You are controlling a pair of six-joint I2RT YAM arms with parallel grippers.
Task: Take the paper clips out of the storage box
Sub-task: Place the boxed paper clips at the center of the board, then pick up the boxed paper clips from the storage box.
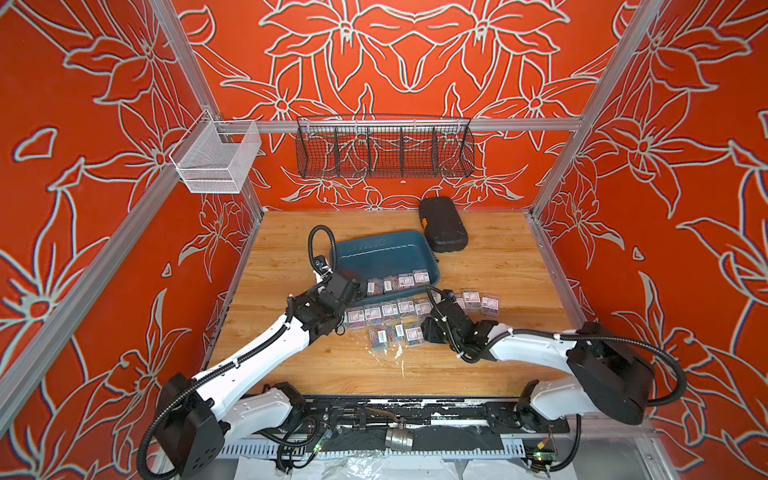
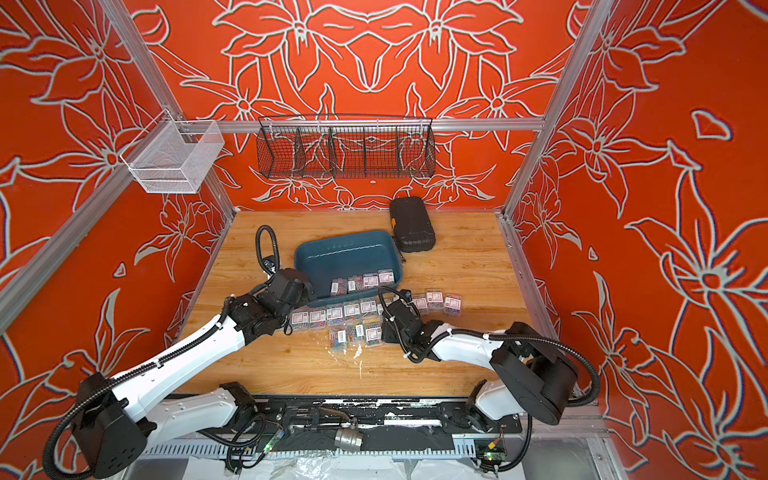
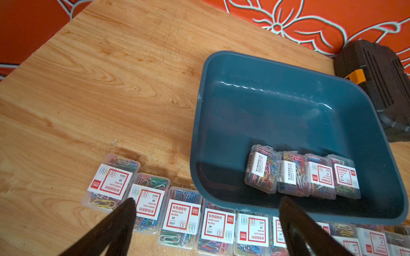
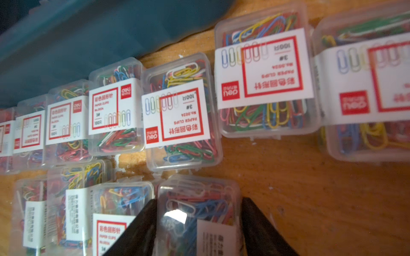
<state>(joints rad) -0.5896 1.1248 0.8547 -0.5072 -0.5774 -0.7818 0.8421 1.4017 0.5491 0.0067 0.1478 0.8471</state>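
A black hard case with an orange latch (image 1: 442, 224) sits just beside the upper right corner of the shallow dark teal-blue plastic storage box (image 1: 386, 253), mid-frame on the wooden surface (image 1: 498, 266). A black wire basket (image 1: 384, 147) and a white mesh basket (image 1: 216, 160) hang on the rail above, well apart from the work.

Four small clear plastic boxes of multicoloured paper clips (image 1: 399, 281) lie inside the storage box along its lower wall. Many more (image 2: 332, 313) lie in rows on the surface just below it and to its lower right.

The left arm reaches in from the lower left. Its left tool (image 3: 207, 201) is spread wide and holds nothing, near the storage box's lower left corner.

The right arm bends low from the lower right. The right tool (image 4: 198, 200) stands astride one box (image 4: 199, 210) resting on the surface. Its fingers (image 4: 142, 232) flank the box's sides; whether they press it I cannot tell.
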